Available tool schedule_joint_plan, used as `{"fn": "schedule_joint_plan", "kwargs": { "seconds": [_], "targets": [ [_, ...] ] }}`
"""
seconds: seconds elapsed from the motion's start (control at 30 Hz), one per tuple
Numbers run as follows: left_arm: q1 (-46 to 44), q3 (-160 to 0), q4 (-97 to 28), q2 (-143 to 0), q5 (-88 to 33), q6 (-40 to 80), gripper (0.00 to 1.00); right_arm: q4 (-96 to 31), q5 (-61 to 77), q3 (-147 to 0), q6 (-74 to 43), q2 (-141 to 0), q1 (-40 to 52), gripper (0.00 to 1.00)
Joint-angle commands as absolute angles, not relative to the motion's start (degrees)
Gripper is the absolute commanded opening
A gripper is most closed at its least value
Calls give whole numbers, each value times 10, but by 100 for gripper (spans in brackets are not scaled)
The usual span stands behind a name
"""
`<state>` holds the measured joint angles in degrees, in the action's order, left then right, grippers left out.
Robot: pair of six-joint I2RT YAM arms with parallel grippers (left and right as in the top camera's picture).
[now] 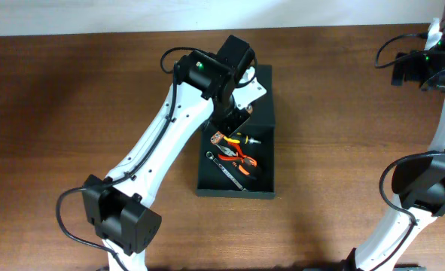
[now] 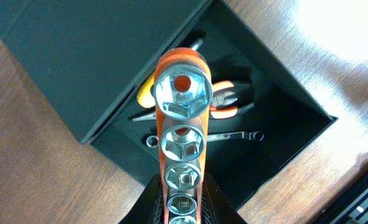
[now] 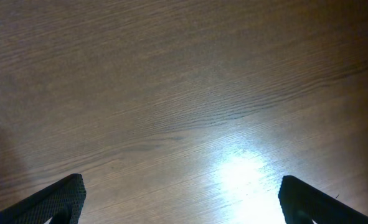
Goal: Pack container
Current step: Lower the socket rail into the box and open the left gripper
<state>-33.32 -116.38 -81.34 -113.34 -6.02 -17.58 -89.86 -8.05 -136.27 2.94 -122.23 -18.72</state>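
One left hand [image 2: 182, 208] clenches an orange, maybe plastic, chrome-socket rail [image 2: 181, 61]; right hand [image 3: 184, 202] released.

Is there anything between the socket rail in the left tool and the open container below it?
Nothing visible blocks it. The socket rail hangs in the left tool over the open container. Orange pliers and a wrench already lie on its floor.

a dark brown wooden table [image 1: 49, 113] filled nearly the whole overhead view, its grain running 9 to 3 o'clock. a pale strip [image 1: 132, 15] lay beyond its 12 o'clock edge. in the right wrist view a bright glare [image 3: 246, 171] lit the wood toward 5 o'clock.
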Motion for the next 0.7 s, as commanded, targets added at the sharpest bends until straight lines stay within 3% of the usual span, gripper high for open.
{"fn": "schedule_joint_plan", "kwargs": {
  "seconds": [0.0, 0.67],
  "targets": [
    [-333, -1134, -808, -1164, -67, -194, 2, -897, -79, -1362, 23, -1223, -188, 99],
    [-333, -975, -702, -1182, -142, -194, 2, -897, -79, -1362, 23, -1223, -188, 99]
  ]
}}
